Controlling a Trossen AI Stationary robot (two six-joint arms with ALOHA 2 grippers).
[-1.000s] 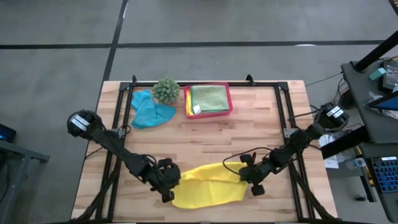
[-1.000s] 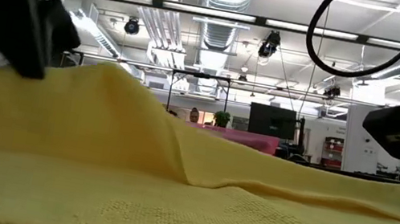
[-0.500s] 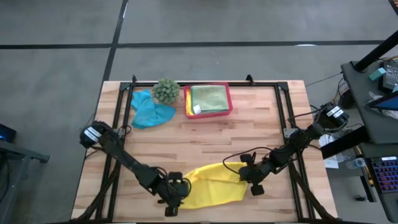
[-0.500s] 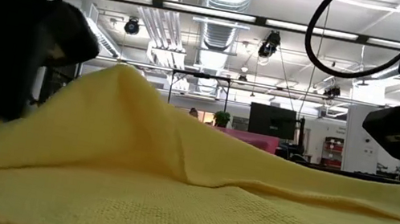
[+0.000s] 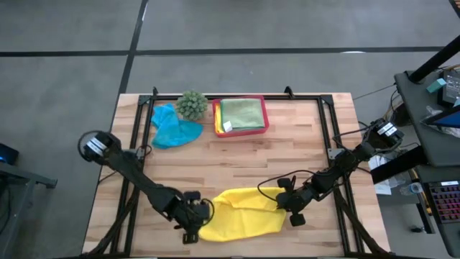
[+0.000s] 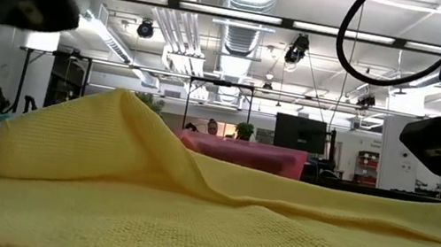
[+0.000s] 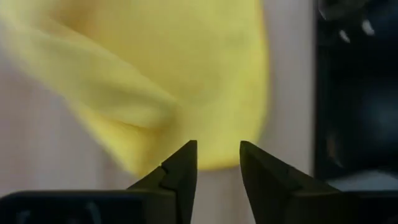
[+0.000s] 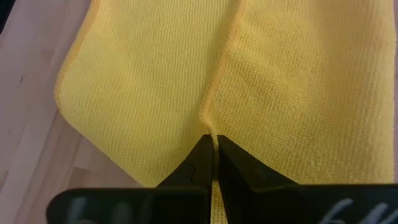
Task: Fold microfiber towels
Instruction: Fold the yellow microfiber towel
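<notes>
Overhead: a yellow towel (image 5: 241, 214) lies partly folded near the front edge of the wooden table (image 5: 302, 155), between the two arms. The left gripper (image 5: 192, 224) sits at the towel's left end, close to the table's front edge; the right gripper (image 5: 284, 203) sits at the towel's right end. A broad strip of bare wood separates this towel from the objects along the far edge: a teal towel (image 5: 172, 126) lying crumpled, a spiky green plant (image 5: 192, 105) just beside it, and a pink tray (image 5: 262, 122) holding a folded light green towel (image 5: 241, 113). A black frame (image 5: 323, 115) borders the table's far and side edges.

Left wrist view: the left gripper's fingers (image 7: 180, 171) stand partly apart with nothing between them; the yellow towel's edge lies just beyond the tips, with a raised fold running across it.

Right wrist view: the right gripper's fingers (image 8: 202, 163) are pinched together on the seam where one yellow layer overlaps the other, a grip hidden from overhead.

Table-level view: the yellow towel (image 6: 213, 221) fills the foreground, rising to a ridge on one side, a relief not visible from above; the pink tray (image 6: 242, 154) shows behind it.
</notes>
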